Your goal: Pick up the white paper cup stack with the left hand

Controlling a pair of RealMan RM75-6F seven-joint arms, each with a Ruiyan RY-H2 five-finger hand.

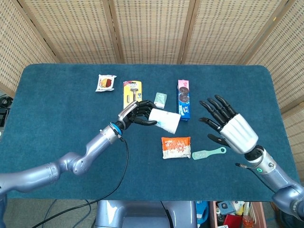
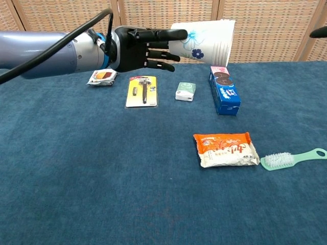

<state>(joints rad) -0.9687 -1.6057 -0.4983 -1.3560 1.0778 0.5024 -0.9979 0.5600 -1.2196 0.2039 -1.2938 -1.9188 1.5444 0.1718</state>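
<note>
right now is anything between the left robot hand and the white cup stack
Nothing visible. The left robot hand already grips the white paper cup stack by its base end, holding it sideways in the air above the table, its open end facing the spread right robot hand.
</note>
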